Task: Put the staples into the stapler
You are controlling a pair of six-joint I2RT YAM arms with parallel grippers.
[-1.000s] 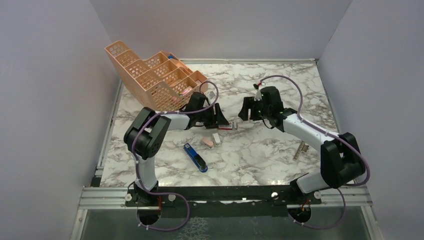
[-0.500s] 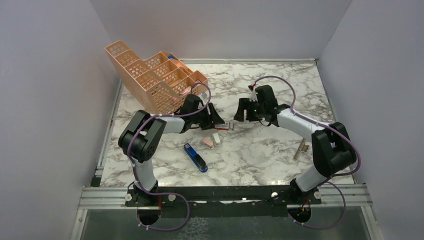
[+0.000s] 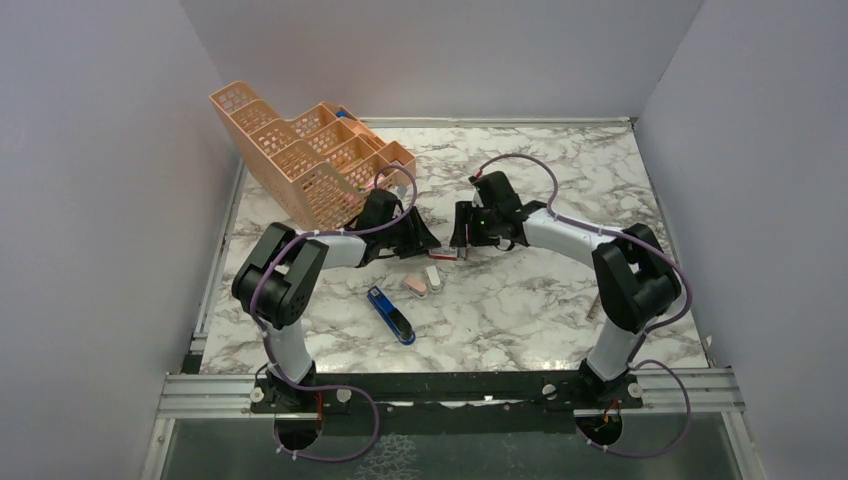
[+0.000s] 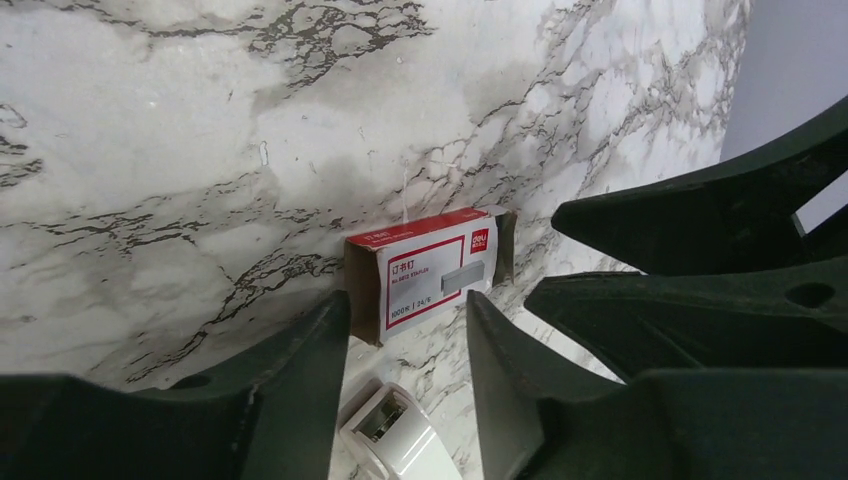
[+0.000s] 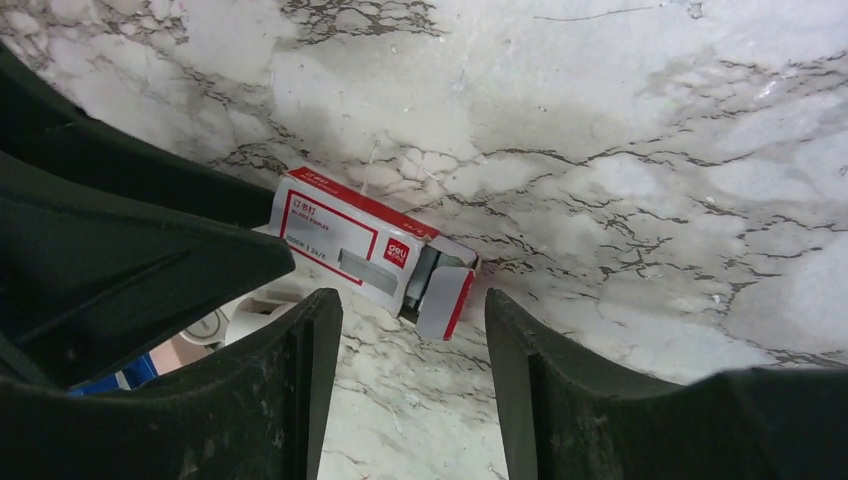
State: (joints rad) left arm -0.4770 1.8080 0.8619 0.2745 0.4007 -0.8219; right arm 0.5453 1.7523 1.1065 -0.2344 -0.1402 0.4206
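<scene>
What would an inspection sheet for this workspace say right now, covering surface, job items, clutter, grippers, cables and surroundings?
Surface: white grey-veined marble tabletop; no spills seen.
Job's things: slim blue stapler with black base lies loose near the left arm; staples in small red-and-white cardboard box, one end flap open.
Clutter: small pink stapler; small white stapler; peach plastic mesh organiser.
Grippers: left gripper and right gripper both open, at opposite ends of the box.
Cables: purple cables loop along both arms.
Surroundings: plain pale walls on three sides.
</scene>
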